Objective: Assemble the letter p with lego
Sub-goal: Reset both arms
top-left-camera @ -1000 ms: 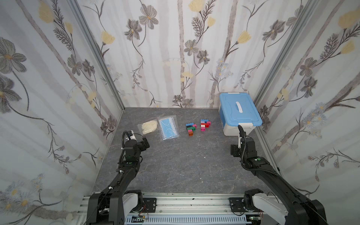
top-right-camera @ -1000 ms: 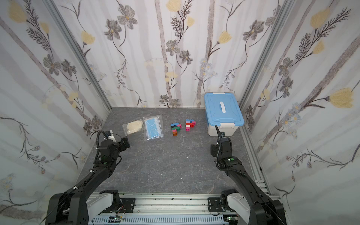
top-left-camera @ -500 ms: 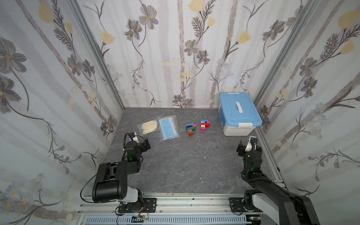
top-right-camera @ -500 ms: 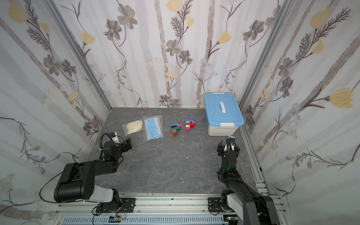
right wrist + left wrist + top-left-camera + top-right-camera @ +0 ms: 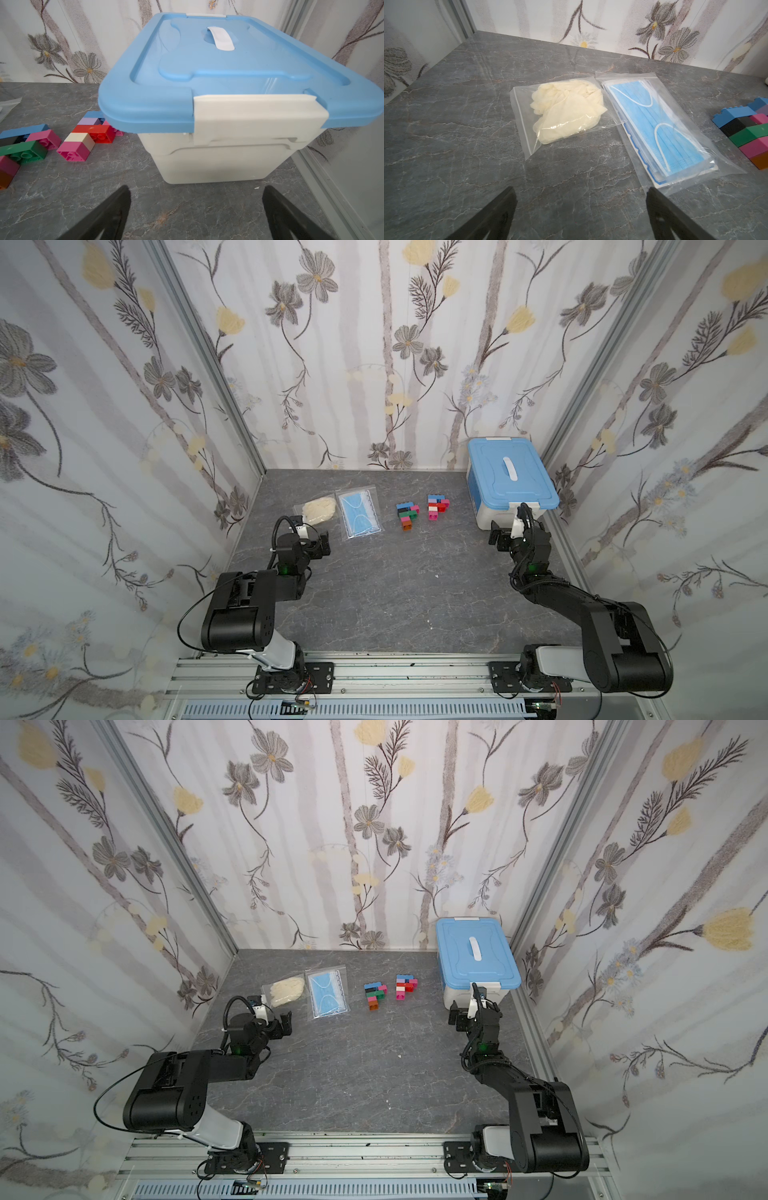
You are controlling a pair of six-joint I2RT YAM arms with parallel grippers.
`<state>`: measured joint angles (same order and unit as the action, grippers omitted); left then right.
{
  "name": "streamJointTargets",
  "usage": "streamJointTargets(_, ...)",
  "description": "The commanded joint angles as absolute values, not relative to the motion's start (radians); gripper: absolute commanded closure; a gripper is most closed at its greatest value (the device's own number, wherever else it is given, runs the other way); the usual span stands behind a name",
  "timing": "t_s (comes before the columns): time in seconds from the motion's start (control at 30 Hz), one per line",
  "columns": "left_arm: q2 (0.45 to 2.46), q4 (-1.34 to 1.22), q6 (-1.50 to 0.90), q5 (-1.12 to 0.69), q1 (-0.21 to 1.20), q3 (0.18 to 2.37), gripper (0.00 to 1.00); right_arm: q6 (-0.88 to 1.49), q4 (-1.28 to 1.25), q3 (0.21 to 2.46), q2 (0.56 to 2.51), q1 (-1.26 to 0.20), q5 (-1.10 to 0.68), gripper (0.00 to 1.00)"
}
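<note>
**A:** Both top views first. The bricks (image 5: 406, 514) sit in two tight clusters toward the back of the grey surface (image 5: 415, 593), between the mask bag (image 5: 359, 514) and the blue-lidded box (image 5: 509, 477).

**B:** Both arms are low and well apart from them, one at each side.

**A:** Left wrist view now. The left jaws are spread wide over bare surface, nothing between them. Ahead lie a bag of pale gloves (image 5: 564, 112) and the mask bag. At the frame's edge is the mask-side cluster (image 5: 747, 133): blue, black, green, pink and orange, pressed side to side.

**B:** Right wrist view. The right jaws are just as wide, empty, facing the box's white latch (image 5: 255, 112).

**A:** Near the box is the box-side cluster (image 5: 89, 135): blue, lavender, red, cream and pink bricks, touching. The red and pink ones lie on their sides, hollow undersides showing. The lid (image 5: 207, 68) overhangs and hides the cluster's far end.
</note>
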<state>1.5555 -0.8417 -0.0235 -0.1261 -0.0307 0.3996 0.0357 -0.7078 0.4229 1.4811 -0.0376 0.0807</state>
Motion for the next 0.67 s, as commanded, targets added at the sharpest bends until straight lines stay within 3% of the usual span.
streamJointTargets(0.0, 1.555, -0.864, 0.001, -0.122, -0.031, 0.404, 0.00, 0.021, -0.713, 0.433, 1.481, -0.038, 0.056, 0.01)
streamJointTargets(0.63, 1.558, -0.863, 0.000, -0.120, -0.031, 0.406, 0.00, 0.020, -0.710, 0.433, 1.479, -0.038, 0.054, 0.01)
